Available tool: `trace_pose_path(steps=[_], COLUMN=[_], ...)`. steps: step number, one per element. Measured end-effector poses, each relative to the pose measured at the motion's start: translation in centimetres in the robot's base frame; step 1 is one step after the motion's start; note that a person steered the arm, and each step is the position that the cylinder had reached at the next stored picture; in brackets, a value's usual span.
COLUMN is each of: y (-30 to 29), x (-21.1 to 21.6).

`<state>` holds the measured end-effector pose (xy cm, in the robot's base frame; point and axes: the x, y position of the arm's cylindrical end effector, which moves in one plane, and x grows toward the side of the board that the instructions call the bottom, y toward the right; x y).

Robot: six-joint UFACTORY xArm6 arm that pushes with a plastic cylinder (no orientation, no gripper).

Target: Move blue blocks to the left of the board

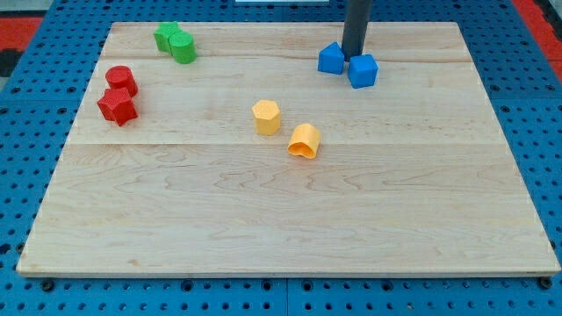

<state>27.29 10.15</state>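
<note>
While the red cylinder (120, 79) and red star-shaped block (116, 106) sit touching at the worktop's (281, 219) left edge, two green blocks (175, 42) huddle at the top left. The yellow hexagonal block (266, 117) and orange-yellow block (304, 140) lie near the middle. At the top right, my tip (354, 57) stands wedged between the two blue blocks (331, 58) (362, 71), touching both; there are no jaws here, only the rod.

My tip (353, 56) touches two blocks (349, 65) at the board's (281, 219) top.
</note>
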Motion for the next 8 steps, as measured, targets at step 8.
trace_pose_path(steps=[8], y=[-1.5], x=[2.5])
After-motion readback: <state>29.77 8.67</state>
